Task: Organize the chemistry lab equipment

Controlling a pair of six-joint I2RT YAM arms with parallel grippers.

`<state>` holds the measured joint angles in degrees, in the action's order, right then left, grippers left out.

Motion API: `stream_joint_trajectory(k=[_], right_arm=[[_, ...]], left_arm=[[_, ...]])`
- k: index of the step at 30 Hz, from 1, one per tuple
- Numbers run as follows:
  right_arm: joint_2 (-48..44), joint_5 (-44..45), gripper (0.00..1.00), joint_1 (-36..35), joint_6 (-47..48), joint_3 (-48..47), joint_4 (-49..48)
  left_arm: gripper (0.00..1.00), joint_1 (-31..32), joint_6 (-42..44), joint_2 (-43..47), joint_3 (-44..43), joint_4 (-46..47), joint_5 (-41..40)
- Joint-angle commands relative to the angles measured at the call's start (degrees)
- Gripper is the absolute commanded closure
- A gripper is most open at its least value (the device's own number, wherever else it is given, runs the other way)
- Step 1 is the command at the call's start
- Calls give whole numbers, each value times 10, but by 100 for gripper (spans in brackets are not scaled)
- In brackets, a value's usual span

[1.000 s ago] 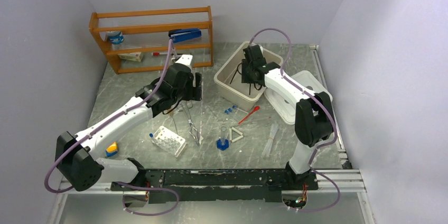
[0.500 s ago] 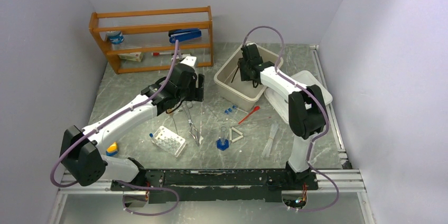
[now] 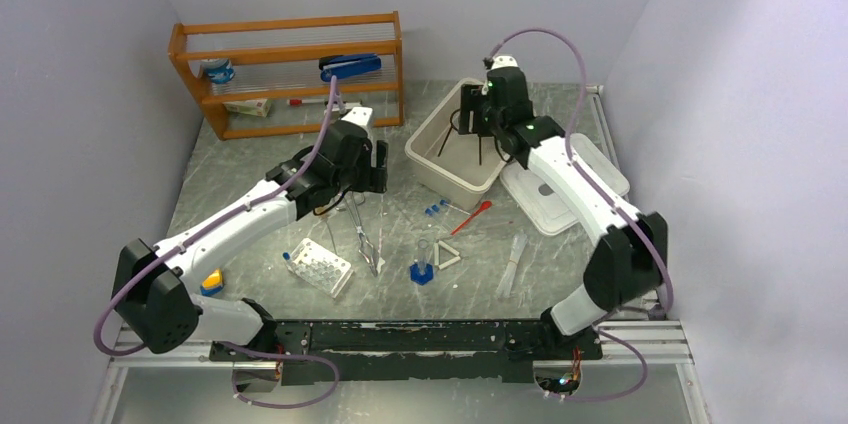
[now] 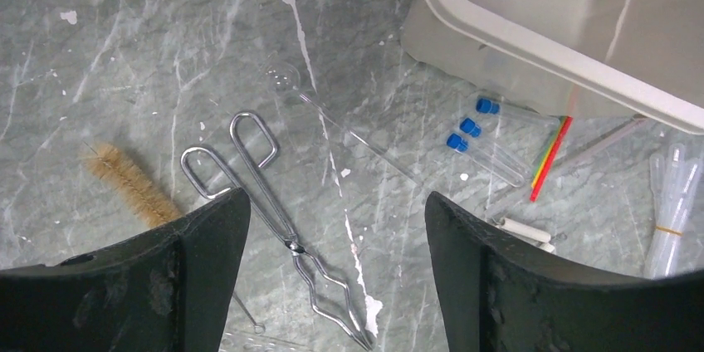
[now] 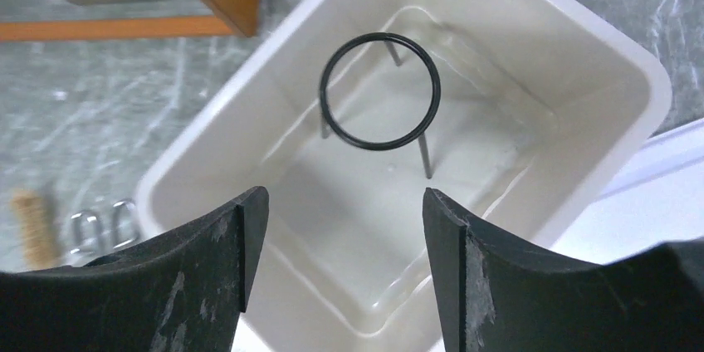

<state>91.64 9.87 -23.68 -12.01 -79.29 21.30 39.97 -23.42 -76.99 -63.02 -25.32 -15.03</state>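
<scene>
1. Forceps [image 4: 274,207] of bare metal, scissor-handled, lie flat on the grey marbled table [image 4: 124,53], directly under the left gripper [image 4: 332,236], whose jaws stand wide and hold nothing.
2. A tan bristle brush [image 4: 124,182] lies just left of them. Three blue-capped clear vials [image 4: 469,128] lie to the right, beside the white plastic bin [image 4: 531,45].
3. The black wire tripod [image 5: 438,90] stands upright inside that bin, below the right gripper [image 5: 340,244], which is spread wide and empty.
4. A second ago that gripper sat lower and narrower at the tripod. It has since risen and let go.
</scene>
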Motion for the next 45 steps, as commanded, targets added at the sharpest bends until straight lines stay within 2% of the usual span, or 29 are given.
stream_joint_trajectory(k=[1,2,4,9,13,17,19,22,27,31,36,39,40,45], right_arm=[[-60,-54,28,-1,-45,34,40],[-75,-70,28,-3,-51,44,46],[-114,-82,28,-13,-64,76,54],[-204,-123,28,-16,-120,163,28],[-250,-142,28,-16,-149,213,5],[-286,-153,28,-16,-170,256,-20],[-300,-154,28,-16,-191,276,-32],[-327,-159,28,-15,-243,329,-77],[-348,-165,28,-15,-275,381,-119],[-344,-163,28,-15,-264,382,-123],[-345,-166,29,-15,-254,386,-133],[-347,-166,29,-15,-249,388,-136],[-347,-164,29,-15,-248,389,-136],[-348,-159,29,-15,-238,387,-132]], left_arm=[[18,0,-4,40,21,46,43],[16,0,4,53,31,60,71],[7,0,20,76,55,96,118],[6,5,76,115,93,148,295],[8,48,95,154,159,221,412],[6,122,109,172,205,268,363],[9,151,117,171,223,283,335],[11,190,127,179,269,353,288],[12,219,157,171,323,430,209],[18,230,218,135,352,501,231],[30,232,272,93,385,603,240],[44,232,286,71,395,650,231],[49,233,288,68,394,660,234],[62,235,323,44,377,654,253]])
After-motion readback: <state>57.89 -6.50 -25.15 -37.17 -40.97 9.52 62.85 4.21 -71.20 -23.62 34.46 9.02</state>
